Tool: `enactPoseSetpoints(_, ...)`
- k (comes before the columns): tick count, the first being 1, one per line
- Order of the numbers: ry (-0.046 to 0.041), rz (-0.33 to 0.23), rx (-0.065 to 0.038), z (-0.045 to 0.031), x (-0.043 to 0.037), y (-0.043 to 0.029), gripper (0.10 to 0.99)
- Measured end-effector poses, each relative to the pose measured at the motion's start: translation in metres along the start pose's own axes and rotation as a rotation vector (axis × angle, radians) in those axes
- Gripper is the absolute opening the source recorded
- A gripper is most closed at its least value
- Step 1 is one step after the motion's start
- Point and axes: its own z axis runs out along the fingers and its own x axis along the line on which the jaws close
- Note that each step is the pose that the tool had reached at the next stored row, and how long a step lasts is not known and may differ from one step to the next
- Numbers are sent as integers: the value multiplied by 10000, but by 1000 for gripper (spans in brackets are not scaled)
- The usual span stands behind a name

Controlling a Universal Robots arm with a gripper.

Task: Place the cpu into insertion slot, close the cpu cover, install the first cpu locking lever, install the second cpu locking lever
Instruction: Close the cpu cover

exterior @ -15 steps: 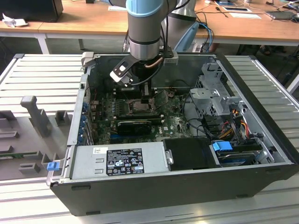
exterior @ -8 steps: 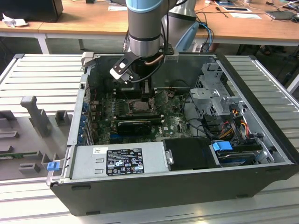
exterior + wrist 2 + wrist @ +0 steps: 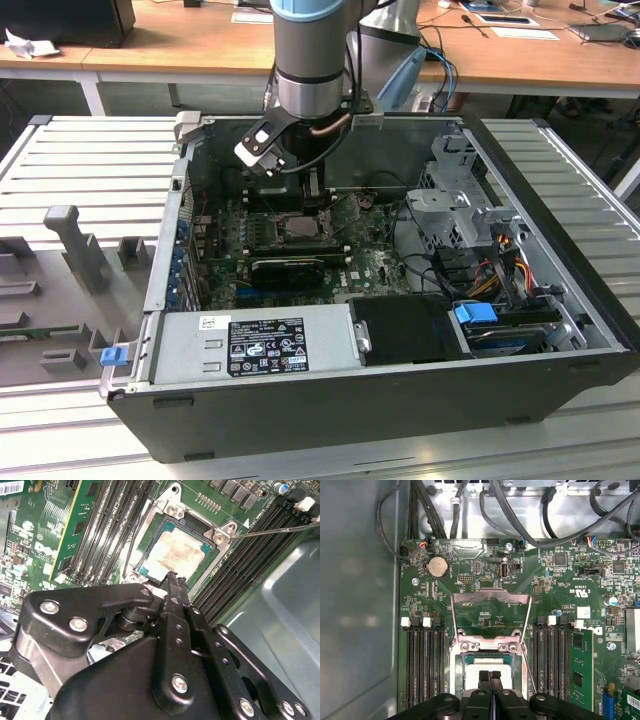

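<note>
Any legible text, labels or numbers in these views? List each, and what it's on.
Nothing reads reliably.
power supply label: print too small to read.
barcode sticker: digits too small to read.
motherboard: white silkscreen too small to read.
cpu: no readable marking.

The arm [image 3: 310, 60] reaches down into the open case [image 3: 400, 400], just above the slot [image 3: 296, 228] on the green board [image 3: 375, 262].
</note>
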Motion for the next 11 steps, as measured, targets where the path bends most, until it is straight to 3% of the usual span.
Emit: enactPoseSetpoints(11,4,-1,-2,-35,2,3,106)
